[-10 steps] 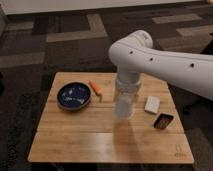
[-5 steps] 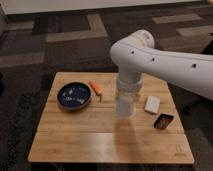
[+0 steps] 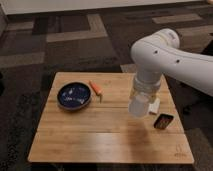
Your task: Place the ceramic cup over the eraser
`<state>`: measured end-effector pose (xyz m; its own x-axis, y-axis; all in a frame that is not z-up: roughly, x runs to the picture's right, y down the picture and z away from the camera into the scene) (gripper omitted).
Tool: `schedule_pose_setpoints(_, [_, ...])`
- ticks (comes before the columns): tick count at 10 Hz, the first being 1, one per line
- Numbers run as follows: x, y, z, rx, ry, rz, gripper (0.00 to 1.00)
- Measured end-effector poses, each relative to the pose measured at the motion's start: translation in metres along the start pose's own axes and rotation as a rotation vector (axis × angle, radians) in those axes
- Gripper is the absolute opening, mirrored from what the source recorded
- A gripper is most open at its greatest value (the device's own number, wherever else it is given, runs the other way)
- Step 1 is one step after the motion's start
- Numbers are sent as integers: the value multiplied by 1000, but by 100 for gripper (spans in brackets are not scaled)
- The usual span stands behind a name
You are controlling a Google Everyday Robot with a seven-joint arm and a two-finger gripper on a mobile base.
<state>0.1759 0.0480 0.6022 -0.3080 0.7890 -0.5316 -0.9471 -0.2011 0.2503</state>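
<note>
The white ceramic cup hangs under my white arm, held in my gripper, which is shut on its upper part. The cup is well above the wooden table, right of the middle. The eraser, a small dark block with an orange-brown rim, lies on the table to the lower right of the cup, a short way apart from it. The arm hides most of the gripper.
A dark blue bowl sits on the left half of the table. An orange stick-like object lies beside it. A white flat block lies just right of the cup, above the eraser. Dark patterned carpet surrounds the table.
The arm and the cup it holds have moved to the right, closer to the eraser and the white block. The other objects have not moved.
</note>
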Motion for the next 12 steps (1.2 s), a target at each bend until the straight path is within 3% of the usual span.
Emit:
schedule_pose_setpoints(3, [-12, -46, -3, 47, 3, 73, 0])
schedule_pose_setpoints(6, [-22, -69, -14, 79, -22, 117, 0])
schedule_pose_setpoints(9, [-22, -95, -14, 87, -21, 186, 0])
schedule_pose_setpoints(12, [-20, -104, -10, 76, -18, 214, 0])
